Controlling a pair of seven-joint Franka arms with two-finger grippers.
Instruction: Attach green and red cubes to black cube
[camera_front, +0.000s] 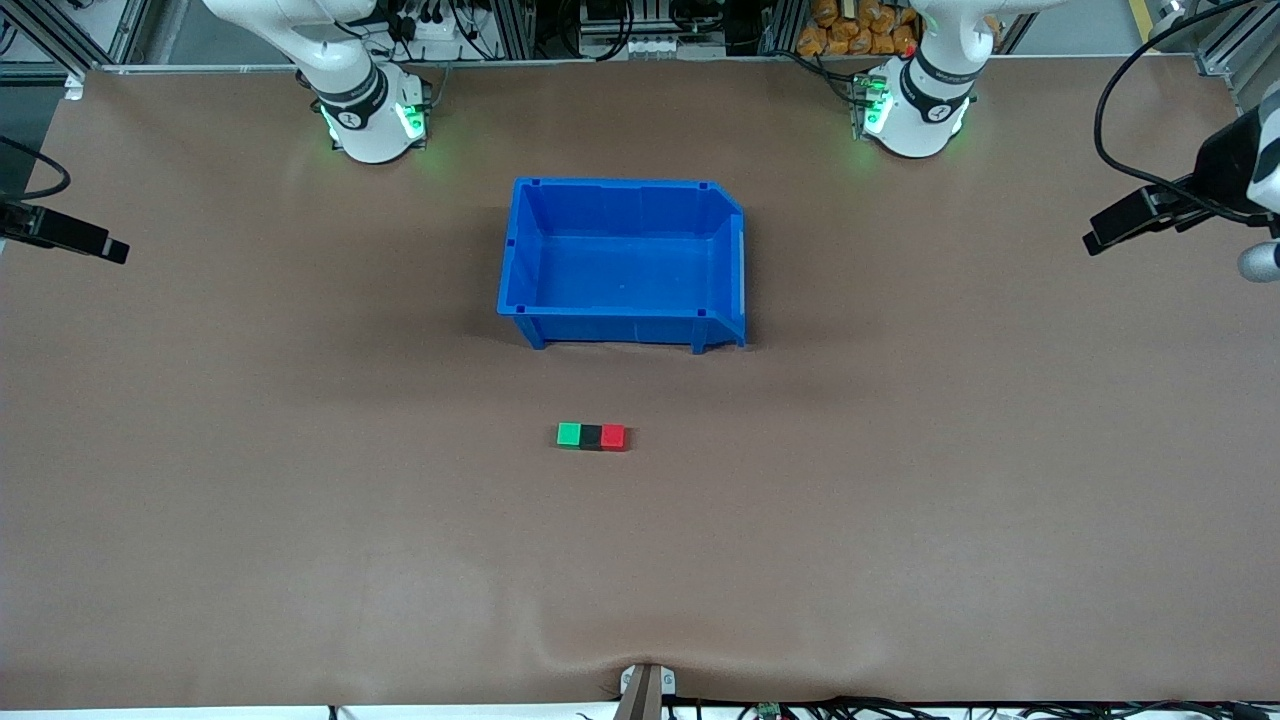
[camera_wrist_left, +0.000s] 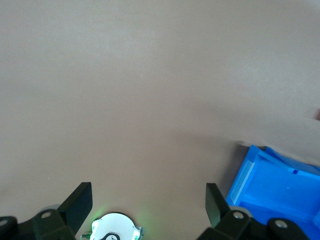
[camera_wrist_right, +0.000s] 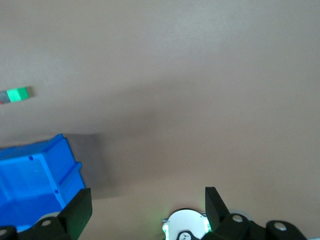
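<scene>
Three tiny cubes in one row on the brown tabletop (camera_front: 300, 520), touching side to side: green cube (camera_front: 569, 434) toward the right arm's end, black cube (camera_front: 591, 436) in the middle, red cube (camera_front: 613, 436) toward the left arm's end. Nearer the front camera than the blue bin (camera_front: 521, 270), near it but apart. Blue bin upright, nothing inside, roughly midway between the two arm bases. Left gripper (camera_wrist_left: 149, 202) raised over bare tabletop at the left arm's end, fingers (camera_wrist_left: 80, 202) spread wide apart, nothing between them; a corner of the bin and the arm's own base in its wrist view. Right gripper (camera_wrist_right: 149, 205) raised over the right arm's end, fingers (camera_wrist_right: 80, 207) likewise wide apart and holding nothing; bin corner and green cube in its wrist view.
</scene>
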